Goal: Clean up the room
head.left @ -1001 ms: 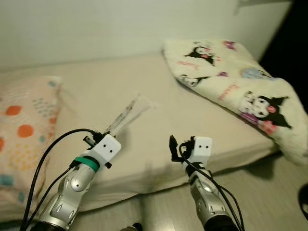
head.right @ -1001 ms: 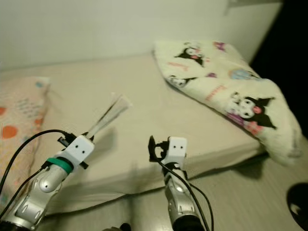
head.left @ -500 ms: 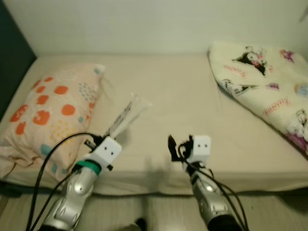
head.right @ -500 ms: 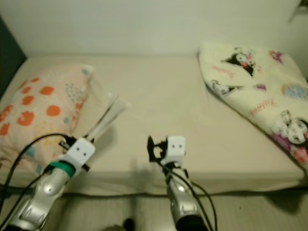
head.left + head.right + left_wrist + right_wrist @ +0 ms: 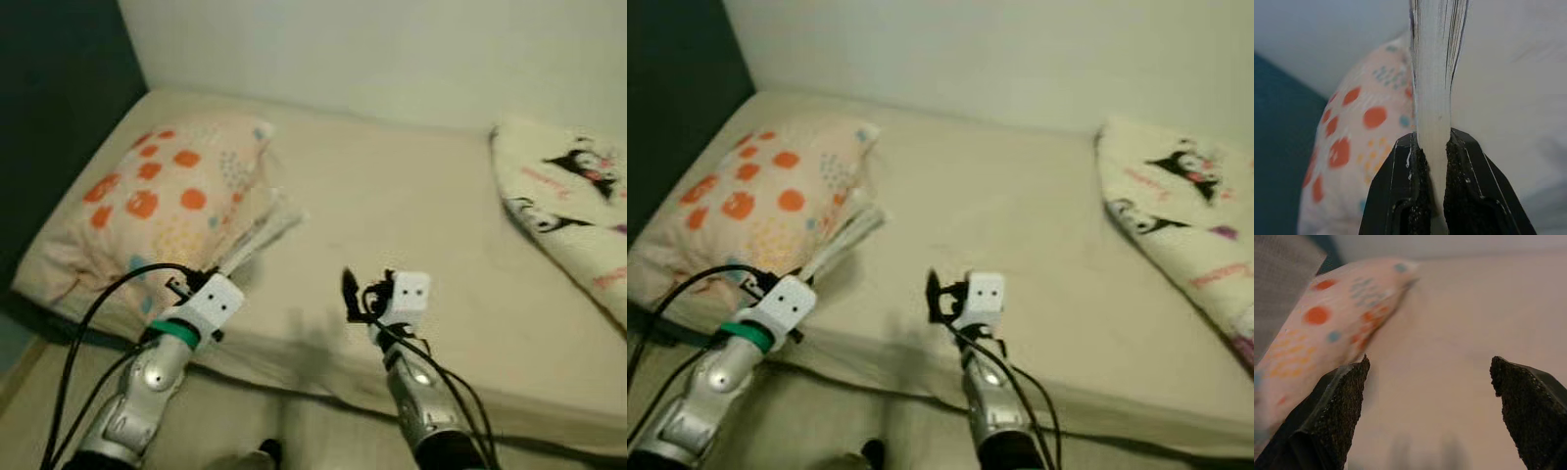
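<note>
Beige bed (image 5: 411,215) runs along a pale wall, with a dark strip of room at its head end and floor showing at its near edge. At the head end lies a pillow (image 5: 157,201) printed with orange dots and small blue-green marks; its far corner is blurred. At the opposite end a cream blanket (image 5: 573,211) is cut off by the frame edge; it carries black-and-white cartoon figures and pink lettering too soft to read.

Near the bed's front edge, just beside the pillow, the left gripper (image 5: 1432,147) pinches a thin white book (image 5: 1437,63) by one narrow edge, both black fingers (image 5: 1400,186) pressed flat against its sides. From the head views the book (image 5: 257,230) slants up and away from the wrist, its far end fanning open over the pillow's edge. No title or print shows on it; only page edges can be made out, and its upper end is cut off in the left wrist view.

Right gripper (image 5: 348,292) hovers over the bed's front edge, well apart from the pillow, its 2 fingers (image 5: 1334,406) spread wide with nothing between them. Black cables loop from both wrists. Both wrist modules are white with 2 small dark dots.
</note>
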`<state>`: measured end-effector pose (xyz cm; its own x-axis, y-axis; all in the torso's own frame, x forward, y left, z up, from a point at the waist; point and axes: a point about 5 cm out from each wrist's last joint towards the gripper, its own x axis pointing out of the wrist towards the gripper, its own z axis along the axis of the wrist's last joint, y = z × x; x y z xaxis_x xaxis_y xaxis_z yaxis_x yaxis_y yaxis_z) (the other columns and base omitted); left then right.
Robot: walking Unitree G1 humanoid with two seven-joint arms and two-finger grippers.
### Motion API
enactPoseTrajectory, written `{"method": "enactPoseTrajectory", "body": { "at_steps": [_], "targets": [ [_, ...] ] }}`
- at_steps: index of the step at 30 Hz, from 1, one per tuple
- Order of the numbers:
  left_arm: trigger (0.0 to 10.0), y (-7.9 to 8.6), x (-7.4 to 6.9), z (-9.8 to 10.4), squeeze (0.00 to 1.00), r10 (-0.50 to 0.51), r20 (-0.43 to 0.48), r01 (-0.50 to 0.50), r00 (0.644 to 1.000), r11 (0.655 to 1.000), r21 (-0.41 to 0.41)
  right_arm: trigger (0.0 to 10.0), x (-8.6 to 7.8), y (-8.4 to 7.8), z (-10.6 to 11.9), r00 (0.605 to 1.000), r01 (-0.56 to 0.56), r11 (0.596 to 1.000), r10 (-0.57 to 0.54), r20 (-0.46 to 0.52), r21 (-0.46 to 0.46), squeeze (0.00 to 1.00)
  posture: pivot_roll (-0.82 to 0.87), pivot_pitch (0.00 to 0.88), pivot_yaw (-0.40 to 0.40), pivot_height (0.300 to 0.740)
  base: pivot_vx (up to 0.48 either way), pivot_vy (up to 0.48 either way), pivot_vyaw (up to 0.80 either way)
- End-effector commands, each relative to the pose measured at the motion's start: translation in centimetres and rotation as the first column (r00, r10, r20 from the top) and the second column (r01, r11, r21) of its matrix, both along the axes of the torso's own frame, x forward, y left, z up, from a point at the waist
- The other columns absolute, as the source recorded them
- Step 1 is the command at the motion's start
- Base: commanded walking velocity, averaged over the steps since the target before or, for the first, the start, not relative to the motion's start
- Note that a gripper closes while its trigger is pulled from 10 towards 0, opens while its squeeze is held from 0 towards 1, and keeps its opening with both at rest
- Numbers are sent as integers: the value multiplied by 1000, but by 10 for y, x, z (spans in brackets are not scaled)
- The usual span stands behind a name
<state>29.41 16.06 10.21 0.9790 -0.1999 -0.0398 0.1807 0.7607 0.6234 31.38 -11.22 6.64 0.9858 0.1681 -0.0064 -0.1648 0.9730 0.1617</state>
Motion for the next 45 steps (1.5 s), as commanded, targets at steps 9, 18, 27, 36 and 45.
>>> {"method": "enactPoseTrajectory", "body": {
  "at_steps": [9,18,27,36,45],
  "targets": [
    [10000,-1,2,3,0,3,23,-3,1000,1000,9,10000,-3,-2,-6,1000,14,1000,-14,-26,11,0,155,48,43,740,455,0,0],
    [10000,-1,2,2,0,5,21,-5,1000,1000,12,10000,-4,-2,-7,1000,19,1000,-18,-25,15,0,154,52,46,740,448,0,0],
    [10000,-4,0,0,0,-40,15,39,999,998,40,10000,-4,-3,-7,999,21,1000,-21,-27,16,0,154,59,44,740,147,0,0],
    [10000,-11,-7,-4,0,-186,16,181,982,971,155,10000,-2,-2,-6,999,15,1000,-15,-29,17,0,165,58,39,740,0,0,0],
    [10000,-16,-16,-23,0,-375,-27,350,926,832,431,10000,-3,-2,-9,999,16,1000,-16,-40,10,0,168,68,32,740,0,0,0]
  ]
}}
